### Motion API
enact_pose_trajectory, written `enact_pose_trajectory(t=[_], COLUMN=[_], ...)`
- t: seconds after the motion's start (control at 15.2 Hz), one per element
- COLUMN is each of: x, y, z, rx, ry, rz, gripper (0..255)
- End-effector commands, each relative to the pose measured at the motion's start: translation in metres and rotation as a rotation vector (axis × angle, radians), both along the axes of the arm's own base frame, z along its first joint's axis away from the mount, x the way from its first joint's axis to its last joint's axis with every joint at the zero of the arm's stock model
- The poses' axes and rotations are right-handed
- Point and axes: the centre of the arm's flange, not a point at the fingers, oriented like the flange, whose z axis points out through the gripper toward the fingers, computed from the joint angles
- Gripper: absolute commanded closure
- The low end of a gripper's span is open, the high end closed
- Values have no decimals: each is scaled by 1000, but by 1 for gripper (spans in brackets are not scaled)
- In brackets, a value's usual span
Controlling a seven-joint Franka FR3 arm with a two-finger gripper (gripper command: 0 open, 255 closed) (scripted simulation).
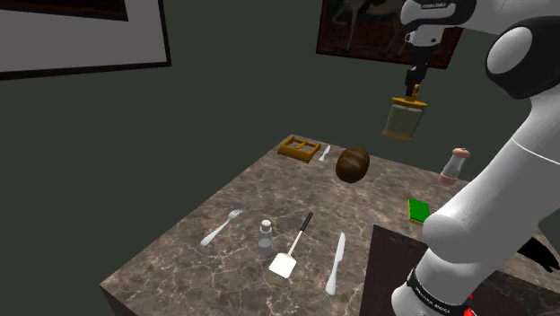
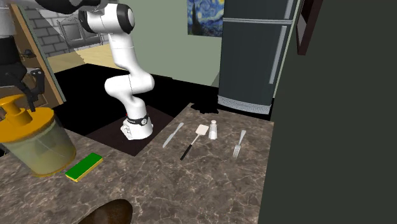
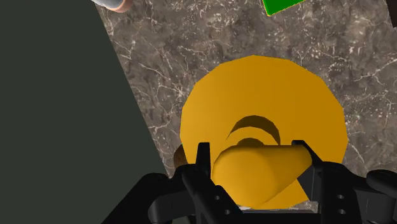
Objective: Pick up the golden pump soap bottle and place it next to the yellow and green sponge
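Gripping golden soap bottle [image 1: 403,119] by pump head w/ jaws shut on both sides (body hanging upright beneath). Held in air, well above marble bench [image 1: 260,193]. Far below jaws, slightly off to one side: green/yellow sponge [image 1: 418,210], flat on bench, apart from bottle.

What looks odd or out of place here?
Nothing looks spilled or broken. The golden soap bottle hangs in the air above the table, clasped at its pump by the gripper. The shaker stands upright.
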Motion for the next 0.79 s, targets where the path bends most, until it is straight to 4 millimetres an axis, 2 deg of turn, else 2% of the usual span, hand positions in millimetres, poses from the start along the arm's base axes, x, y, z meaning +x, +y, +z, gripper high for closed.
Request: enact_pose_trajectory(t=[0.0, 0.2, 0.73], x=[-19, -47, -47], y=[-17, -41, -41], z=[10, 23, -20], rx=[-1, -1, -1], ry=[0, 0, 0], rz=[2, 2, 2], gripper=[255, 255, 255])
